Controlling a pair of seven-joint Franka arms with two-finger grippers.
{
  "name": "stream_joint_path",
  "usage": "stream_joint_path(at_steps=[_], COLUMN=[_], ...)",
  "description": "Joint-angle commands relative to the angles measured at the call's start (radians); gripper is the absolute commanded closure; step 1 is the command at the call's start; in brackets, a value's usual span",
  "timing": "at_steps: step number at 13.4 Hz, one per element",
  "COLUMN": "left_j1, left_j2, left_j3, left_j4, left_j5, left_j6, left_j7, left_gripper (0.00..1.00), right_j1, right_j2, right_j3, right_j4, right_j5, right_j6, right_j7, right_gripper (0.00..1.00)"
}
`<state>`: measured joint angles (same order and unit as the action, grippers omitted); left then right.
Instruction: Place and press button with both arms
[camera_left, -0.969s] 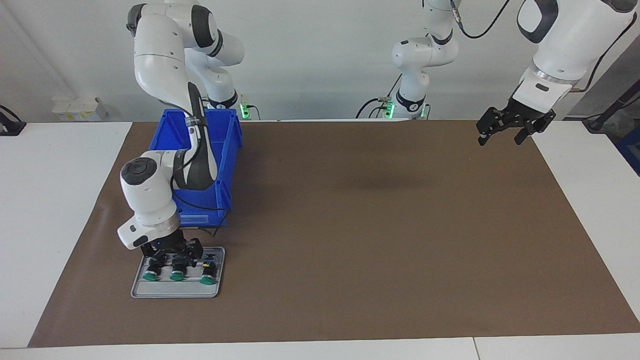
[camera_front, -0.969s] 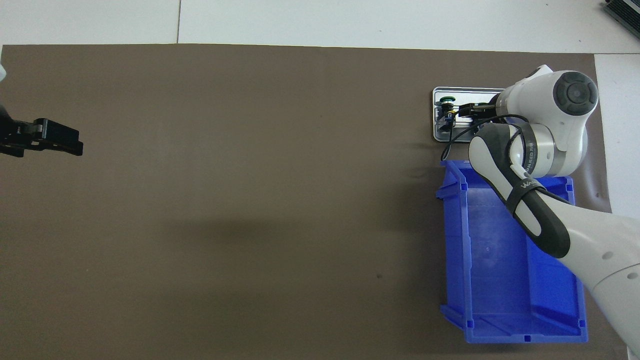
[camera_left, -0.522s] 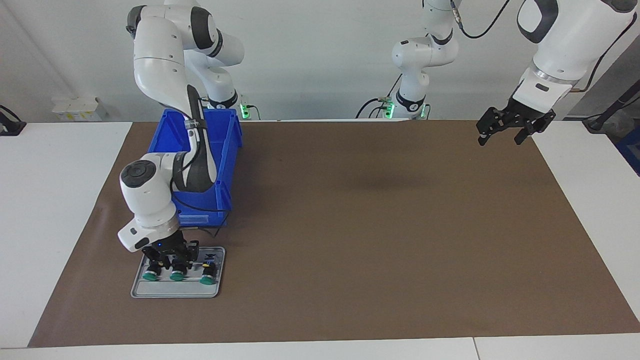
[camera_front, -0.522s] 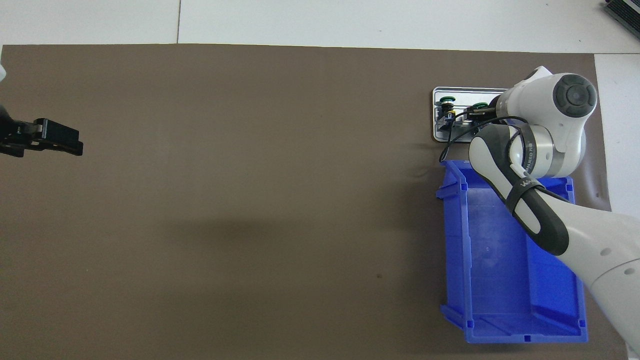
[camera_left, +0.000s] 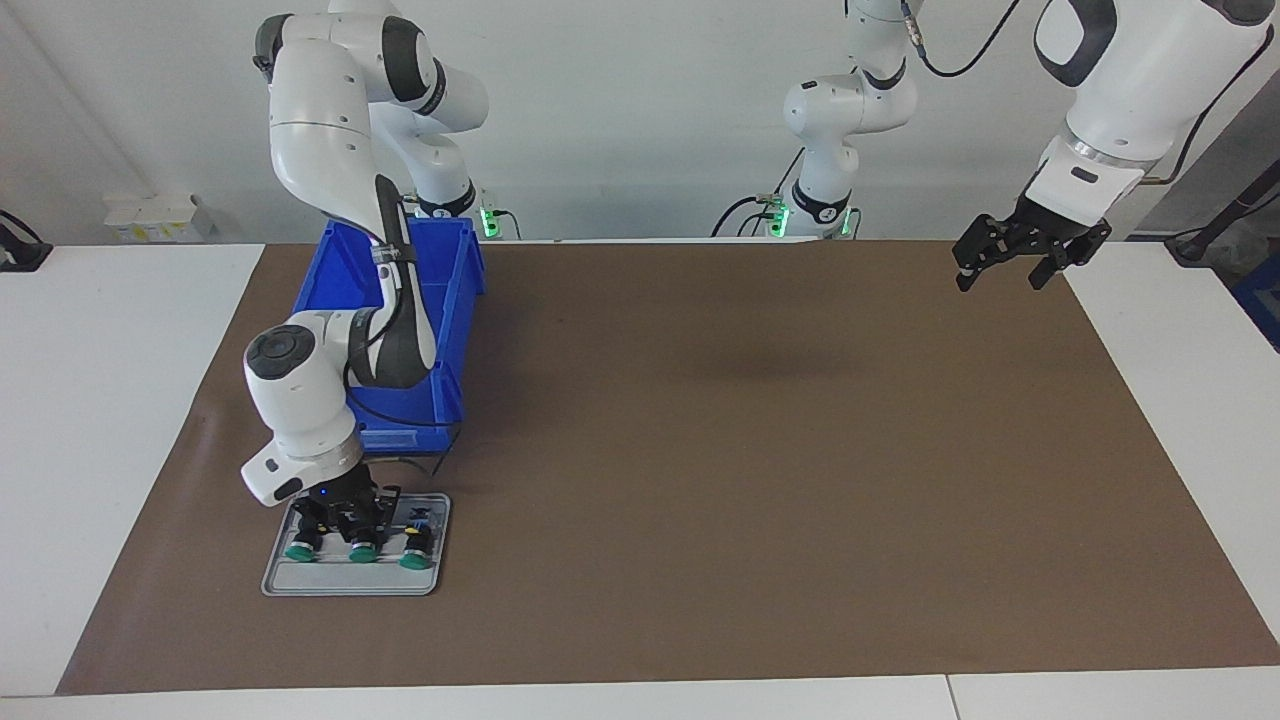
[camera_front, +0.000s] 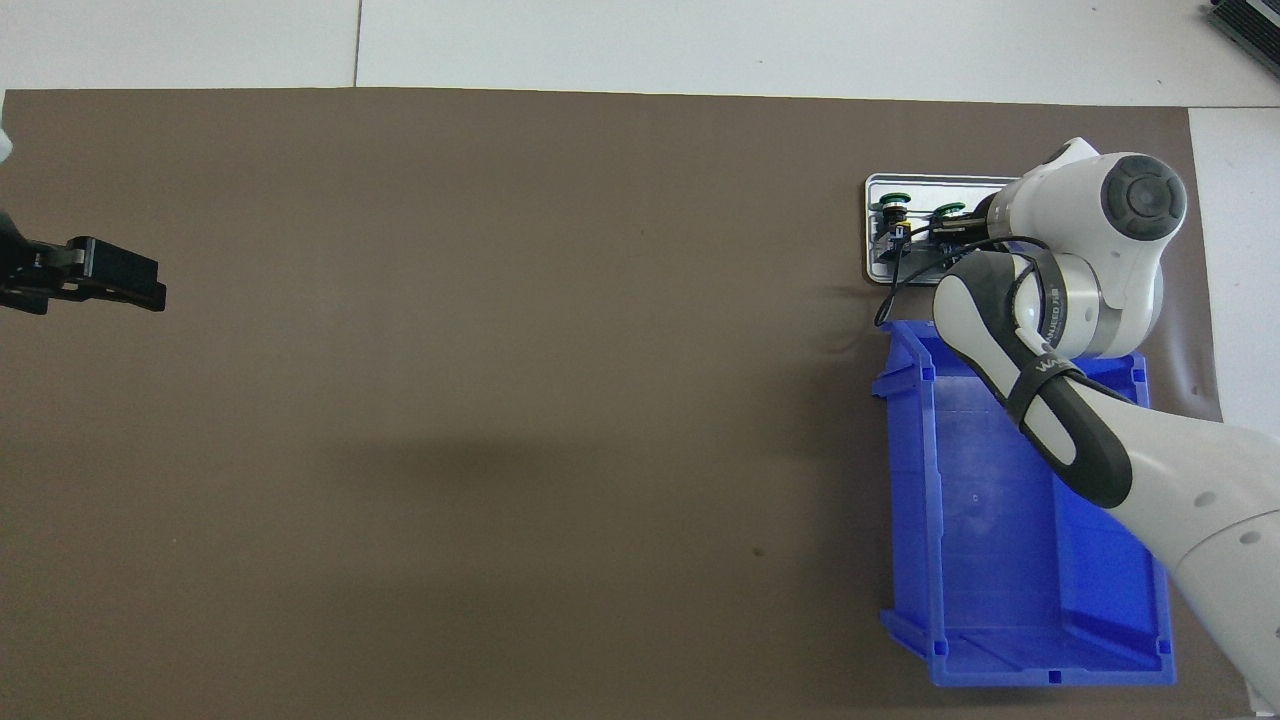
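Three green-capped buttons lie in a row on a small grey tray (camera_left: 350, 583) (camera_front: 930, 181) at the right arm's end of the brown mat. My right gripper (camera_left: 356, 529) (camera_front: 938, 229) is down on the tray, its fingers drawn in around the black body of the middle button (camera_left: 362, 551) (camera_front: 948, 212). The outer two buttons (camera_left: 298, 551) (camera_left: 414, 560) lie free on either side. My left gripper (camera_left: 1002, 272) (camera_front: 150, 287) hangs open and holding nothing, high over the mat's edge at the left arm's end, where that arm waits.
A blue bin (camera_left: 445, 300) (camera_front: 1000, 570) stands on the mat right beside the tray, nearer to the robots, and the right arm reaches over it. A black cable loops from the right wrist down by the tray. The brown mat (camera_left: 760, 480) covers the table's middle.
The right gripper's fingers have drawn together around the middle button, and the wrist lowered slightly. The left arm has not moved.
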<state>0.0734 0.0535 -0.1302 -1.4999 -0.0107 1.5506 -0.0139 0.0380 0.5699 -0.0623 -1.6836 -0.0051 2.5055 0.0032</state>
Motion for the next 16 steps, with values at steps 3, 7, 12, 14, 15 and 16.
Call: stream_joint_path(at_steps=[3, 7, 12, 14, 15, 16], left_j1=[0.009, 0.009, 0.008, -0.007, -0.007, -0.006], left_j2=[-0.032, -0.032, -0.032, -0.034, -0.034, -0.034], left_j3=[-0.002, -0.003, -0.003, -0.003, -0.005, -0.005], left_j4=[-0.039, -0.039, -0.039, -0.039, -0.040, -0.040], left_j5=[0.005, 0.005, 0.005, 0.005, 0.005, 0.005], left_j6=[0.008, 0.009, 0.008, 0.009, 0.011, 0.003], left_j7=[0.008, 0.008, 0.003, 0.006, 0.006, 0.011], left_gripper=[0.00, 0.00, 0.00, 0.00, 0.00, 0.00], right_j1=[0.002, 0.057, 0.225, 0.324, 0.368, 0.410], right_j2=[-0.007, -0.041, -0.077, -0.088, -0.088, -0.088], right_j3=[0.007, -0.002, -0.001, 0.001, 0.001, 0.004], right_j4=[0.172, 0.286, 0.283, 0.274, 0.274, 0.272], right_j5=[0.031, 0.014, -0.028, -0.068, -0.088, -0.114], right_j6=[-0.161, -0.319, -0.358, -0.385, -0.401, -0.415], right_j7=[0.159, 0.681, 1.492, 1.729, 1.821, 1.924], right_gripper=[1.00, 1.00, 1.00, 1.00, 1.00, 1.00])
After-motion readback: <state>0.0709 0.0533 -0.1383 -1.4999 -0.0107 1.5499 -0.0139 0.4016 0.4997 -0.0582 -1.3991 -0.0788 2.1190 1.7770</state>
